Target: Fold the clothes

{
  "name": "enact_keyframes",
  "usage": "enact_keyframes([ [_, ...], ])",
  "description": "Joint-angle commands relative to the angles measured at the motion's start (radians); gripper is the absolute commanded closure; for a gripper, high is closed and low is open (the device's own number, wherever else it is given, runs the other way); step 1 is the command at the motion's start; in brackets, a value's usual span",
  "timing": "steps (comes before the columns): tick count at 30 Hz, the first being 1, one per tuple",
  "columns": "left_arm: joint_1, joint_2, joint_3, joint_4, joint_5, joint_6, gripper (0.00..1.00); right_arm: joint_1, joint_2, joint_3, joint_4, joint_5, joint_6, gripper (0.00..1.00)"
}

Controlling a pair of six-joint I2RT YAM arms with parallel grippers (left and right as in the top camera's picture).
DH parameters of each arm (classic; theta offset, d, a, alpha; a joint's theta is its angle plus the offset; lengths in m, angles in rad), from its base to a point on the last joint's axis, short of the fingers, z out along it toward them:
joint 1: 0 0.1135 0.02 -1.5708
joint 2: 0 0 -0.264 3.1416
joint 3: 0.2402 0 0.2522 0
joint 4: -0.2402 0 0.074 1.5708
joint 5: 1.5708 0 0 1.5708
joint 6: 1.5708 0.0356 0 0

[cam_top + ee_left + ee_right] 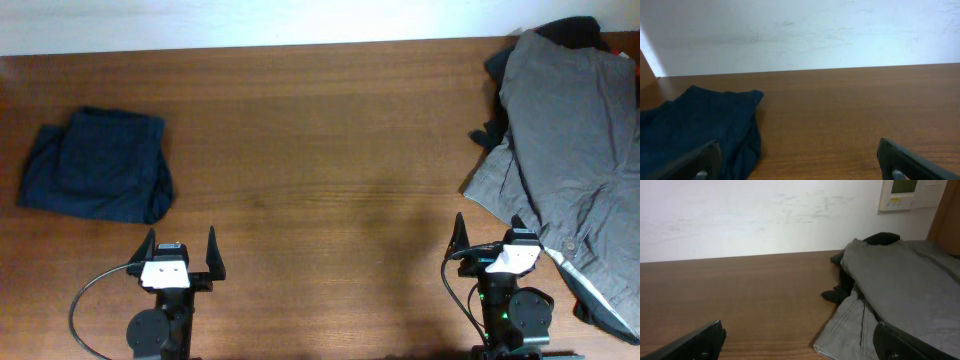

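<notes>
A folded dark blue garment (98,166) lies at the table's left; it also shows in the left wrist view (697,125). A pile of unfolded clothes lies at the right: a grey garment (565,150) over a black one (575,32); both show in the right wrist view, grey (900,290) and black (840,292). My left gripper (181,255) is open and empty near the front edge, just right of the blue garment (800,165). My right gripper (500,240) is open and empty, its right finger over the grey garment's edge (800,345).
The wooden table (320,150) runs to a white wall (800,35) at the back. A wall control panel (912,192) hangs at the upper right in the right wrist view. A black cable (85,300) loops beside the left arm base.
</notes>
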Motion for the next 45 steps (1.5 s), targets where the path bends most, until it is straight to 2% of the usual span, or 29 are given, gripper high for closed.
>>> enact_keyframes([
  [1,-0.017,-0.011,-0.004,-0.004,0.010,-0.003,0.01,-0.006,-0.007,-0.005,-0.005,0.016,0.011,0.01],
  [45,-0.045,-0.010,-0.003,-0.005,0.011,-0.003,0.01,-0.006,-0.007,-0.005,-0.005,0.016,0.011,0.01],
])
